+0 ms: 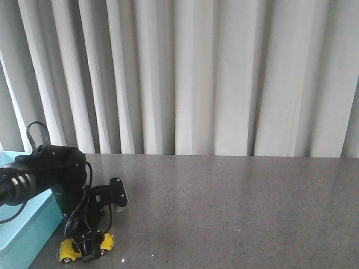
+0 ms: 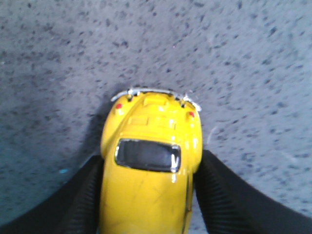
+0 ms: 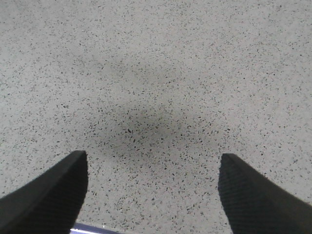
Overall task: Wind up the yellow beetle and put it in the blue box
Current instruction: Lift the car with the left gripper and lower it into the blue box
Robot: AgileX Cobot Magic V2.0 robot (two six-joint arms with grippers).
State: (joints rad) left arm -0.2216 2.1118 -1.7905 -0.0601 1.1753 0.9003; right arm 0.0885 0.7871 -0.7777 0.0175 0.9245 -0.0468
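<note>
Yellow beetle (image 2: 148, 168): glossy yellow body, dark rear window with a pale rim, 2 small red tail lights, silver bumper; silver wheels show in the front view.
Blue box (image 1: 25, 235): pale turquoise-blue, plain, no pattern.
Left gripper (image 2: 148, 195): black, with finely ribbed black fingers (image 2: 224, 195).
Right gripper (image 3: 151, 195): black, with 2 finely textured black fingertips (image 3: 48, 192).
Table (image 1: 235, 213): grey, speckled all over with small dark flecks; it reads paler grey in the right wrist view.
Curtain (image 1: 190, 73): white to pale grey, in vertical folds with grey shadow stripes.
</note>
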